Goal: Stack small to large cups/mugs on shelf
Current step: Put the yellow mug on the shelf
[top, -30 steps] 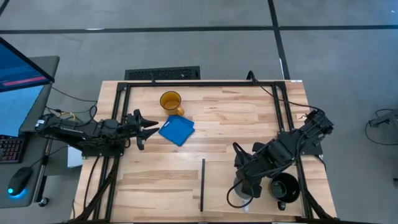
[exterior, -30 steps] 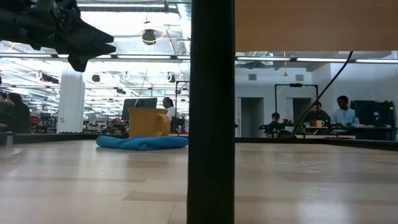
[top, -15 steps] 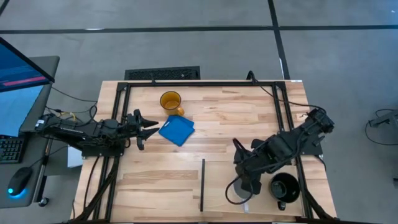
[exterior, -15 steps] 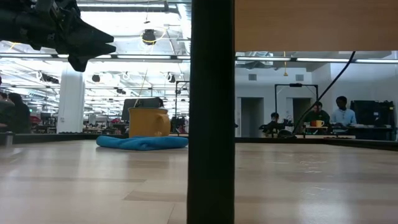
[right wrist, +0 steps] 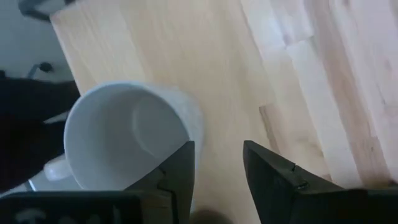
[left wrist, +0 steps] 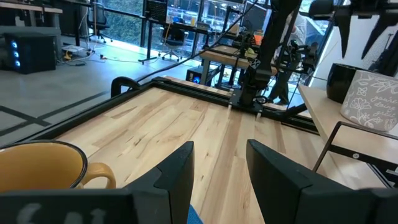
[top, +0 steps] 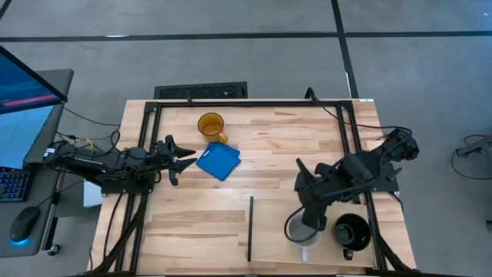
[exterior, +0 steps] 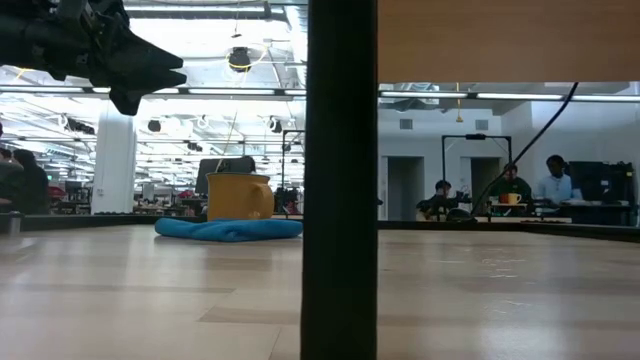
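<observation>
Pale grey-white mug (top: pixel 301 231) with a faint leafy pattern sits below the dark right gripper (top: pixel 310 218), black mug (top: pixel 352 231) beside it. Amber-yellow mug (top: pixel 211 125) and blue square (top: pixel 218 161) lie near the dark left gripper (top: pixel 184 157) on light wood (top: pixel 277 154).

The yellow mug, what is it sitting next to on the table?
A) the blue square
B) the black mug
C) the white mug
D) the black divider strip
A: in the high view the yellow mug stands at the far side of the table right by the blue square, while the white mug and black mug stand together near the front right, past the divider strip.
</observation>
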Controlling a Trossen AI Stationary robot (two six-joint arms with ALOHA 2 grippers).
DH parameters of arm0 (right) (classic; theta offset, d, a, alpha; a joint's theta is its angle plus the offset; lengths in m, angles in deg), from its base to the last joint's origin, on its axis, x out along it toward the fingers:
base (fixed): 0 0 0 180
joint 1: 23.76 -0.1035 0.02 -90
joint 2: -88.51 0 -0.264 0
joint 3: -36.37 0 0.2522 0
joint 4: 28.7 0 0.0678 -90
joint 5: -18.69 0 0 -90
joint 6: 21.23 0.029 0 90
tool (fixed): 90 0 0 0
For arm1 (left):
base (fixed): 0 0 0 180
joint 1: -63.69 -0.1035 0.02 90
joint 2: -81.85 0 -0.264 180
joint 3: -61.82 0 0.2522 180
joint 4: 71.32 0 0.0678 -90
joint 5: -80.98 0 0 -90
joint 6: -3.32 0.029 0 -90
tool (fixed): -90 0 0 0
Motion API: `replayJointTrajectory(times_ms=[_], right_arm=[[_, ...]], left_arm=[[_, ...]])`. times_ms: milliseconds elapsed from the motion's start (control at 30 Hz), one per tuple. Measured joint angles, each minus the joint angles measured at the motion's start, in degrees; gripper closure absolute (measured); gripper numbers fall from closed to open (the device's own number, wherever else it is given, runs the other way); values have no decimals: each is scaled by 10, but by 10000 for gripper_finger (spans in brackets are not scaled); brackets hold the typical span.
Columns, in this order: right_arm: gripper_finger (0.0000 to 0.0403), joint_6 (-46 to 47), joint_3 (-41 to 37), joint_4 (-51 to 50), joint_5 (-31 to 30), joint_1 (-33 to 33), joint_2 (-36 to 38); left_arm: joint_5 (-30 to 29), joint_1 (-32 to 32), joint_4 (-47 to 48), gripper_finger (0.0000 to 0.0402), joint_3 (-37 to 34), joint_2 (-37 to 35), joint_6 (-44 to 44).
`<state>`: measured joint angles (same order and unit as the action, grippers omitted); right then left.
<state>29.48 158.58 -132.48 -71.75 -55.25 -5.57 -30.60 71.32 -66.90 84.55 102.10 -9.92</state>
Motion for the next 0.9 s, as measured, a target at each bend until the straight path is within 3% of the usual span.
replayJointTrajectory(times_ms=[267, 400, 600, 767, 900], right_arm=[[248, -60, 0, 0, -94, 40, 45], [248, -143, 0, 8, -186, 59, 73], [248, -300, 0, 91, -278, 115, 127], [248, -436, 0, 169, -280, 191, 174], [248, -498, -7, 203, -245, 257, 207]], left_arm=[[0, 0, 0, 264, 0, 0, 0], [0, 0, 0, 264, 0, 0, 0], [-11, 0, -2, 264, 0, 0, 0], [-42, 0, -6, 264, 0, 0, 6], [-61, 0, -6, 264, 0, 0, 17]])
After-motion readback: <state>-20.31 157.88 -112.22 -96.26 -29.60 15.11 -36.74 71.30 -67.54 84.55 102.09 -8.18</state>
